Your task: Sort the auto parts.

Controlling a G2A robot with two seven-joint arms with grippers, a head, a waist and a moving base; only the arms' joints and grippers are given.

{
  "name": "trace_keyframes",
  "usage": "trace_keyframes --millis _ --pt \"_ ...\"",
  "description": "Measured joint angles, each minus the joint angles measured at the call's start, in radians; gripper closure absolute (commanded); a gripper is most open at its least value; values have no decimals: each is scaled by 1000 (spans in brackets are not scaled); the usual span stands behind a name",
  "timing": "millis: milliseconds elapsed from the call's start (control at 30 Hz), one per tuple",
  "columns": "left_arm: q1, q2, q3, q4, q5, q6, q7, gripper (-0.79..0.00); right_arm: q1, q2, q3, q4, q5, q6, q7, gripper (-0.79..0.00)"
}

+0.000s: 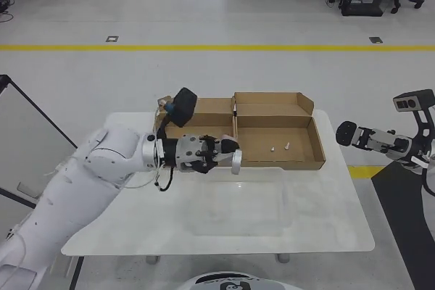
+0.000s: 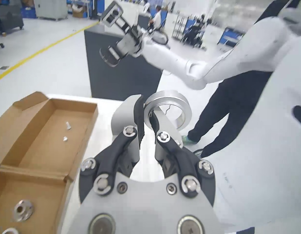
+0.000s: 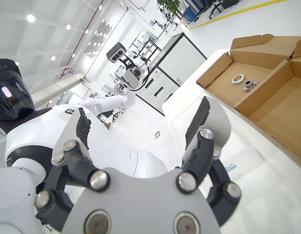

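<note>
Left gripper: nearest us, clamped on one side of a metal ring, held above the table near the box's 6 o'clock wall.
Right gripper: fingers apart, holding nothing, off the table's 3 o'clock edge.
Box: at the table's 12 o'clock. We see bolts in its right half, and a second ring and a flange in its left.
Slip risk: we judge the fingertip pinch shallow, so the ring could pivot or drop.
Sorting risk: released at 1 o'clock, it lands among the bolts.
Snag risk: carried low, it may catch the box wall.
</note>
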Motion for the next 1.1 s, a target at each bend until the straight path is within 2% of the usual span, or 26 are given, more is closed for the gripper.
trace_keyframes --millis 233,433,633,833,967,1100 --pt "63 -4 -28 -11 -245 -140 100 0 0 0 0 0 0 0 0 -785" --pt "87 -7 -27 -47 -450 -236 88 0 0 0 0 0 0 0 0 -785" --pt "114 -19 -49 -112 -632 -236 63 0 0 0 0 0 0 0 0 -785" --pt "149 -42 -100 -131 -763 -236 35 0 0 0 0 0 0 0 0 -785" --pt "168 -58 -130 -133 -820 -236 1 0 0 0 0 0 0 0 0 -785" --pt "185 -71 -158 -114 -804 -236 -49 0 0 0 0 0 0 0 0 -785"
